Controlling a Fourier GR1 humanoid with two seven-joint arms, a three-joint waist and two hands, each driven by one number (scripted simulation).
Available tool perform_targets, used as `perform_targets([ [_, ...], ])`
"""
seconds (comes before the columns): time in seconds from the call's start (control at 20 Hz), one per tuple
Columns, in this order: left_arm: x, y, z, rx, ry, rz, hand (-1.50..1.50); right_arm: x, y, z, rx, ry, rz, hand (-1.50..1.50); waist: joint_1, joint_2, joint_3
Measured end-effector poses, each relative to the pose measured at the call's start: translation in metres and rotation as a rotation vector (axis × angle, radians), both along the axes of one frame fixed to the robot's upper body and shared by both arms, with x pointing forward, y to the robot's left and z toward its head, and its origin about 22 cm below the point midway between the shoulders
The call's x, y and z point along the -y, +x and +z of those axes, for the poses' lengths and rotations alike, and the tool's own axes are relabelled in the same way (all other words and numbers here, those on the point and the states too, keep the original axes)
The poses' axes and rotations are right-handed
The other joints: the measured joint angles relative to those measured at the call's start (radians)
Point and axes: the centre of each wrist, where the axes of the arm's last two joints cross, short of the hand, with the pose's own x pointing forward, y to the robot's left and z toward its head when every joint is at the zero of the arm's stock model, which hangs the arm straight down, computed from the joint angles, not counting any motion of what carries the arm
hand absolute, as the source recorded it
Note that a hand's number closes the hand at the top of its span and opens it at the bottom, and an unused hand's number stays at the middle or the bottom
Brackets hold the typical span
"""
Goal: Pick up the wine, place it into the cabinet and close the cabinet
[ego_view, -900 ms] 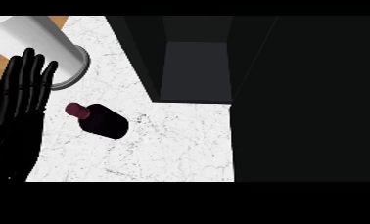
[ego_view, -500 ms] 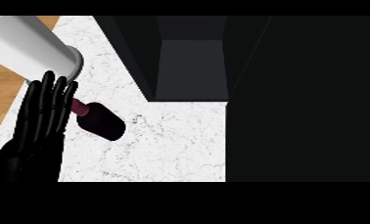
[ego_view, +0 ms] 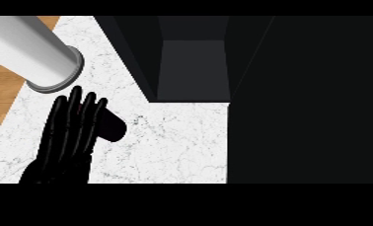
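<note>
While left hand [ego_view: 69, 136] lies over it, fingers [ego_view: 75, 106] straight, wine [ego_view: 113, 127] at nine o'clock: probably glassy, slippery; grasp mid-body.

Light is even and bright on the white marble counter [ego_view: 175, 146], with no glare. The open cabinet [ego_view: 193, 67] interior stays dim grey, its surroundings nearly black. The black left hand [ego_view: 69, 136] shows little shading; edges look crisp.

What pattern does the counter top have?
White marble with thin grey veins, on the counter top, seen in the head view.
</note>
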Motion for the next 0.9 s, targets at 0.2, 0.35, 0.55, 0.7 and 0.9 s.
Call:
perform_targets([
  [0.2, 0.011, -0.01, 0.013, -0.001, -0.011, -0.001, -1.5, 0.002, 0.002, 0.008, -0.012, -0.02, 0.004, -1.5, 0.001, 0.0, 0.0],
  [0.35, 0.019, -0.016, 0.017, 0.001, -0.021, 0.009, -1.5, 0.001, 0.002, 0.01, -0.019, -0.023, 0.004, -1.5, 0.001, 0.0, 0.0],
  [0.55, 0.021, -0.025, 0.034, 0.0, -0.039, 0.022, -1.5, -0.006, 0.004, 0.014, -0.041, -0.009, 0.014, -1.5, 0.001, 0.0, 0.0],
  [0.7, 0.022, -0.03, 0.041, -0.008, -0.052, 0.039, -1.5, -0.01, 0.005, 0.017, -0.043, 0.001, 0.018, -1.5, 0.001, 0.0, 0.0],
  [0.9, 0.018, -0.033, 0.043, -0.027, -0.056, 0.07, -1.5, -0.01, 0.006, 0.022, -0.05, -0.007, 0.007, -1.5, 0.0, 0.0, 0.0],
])
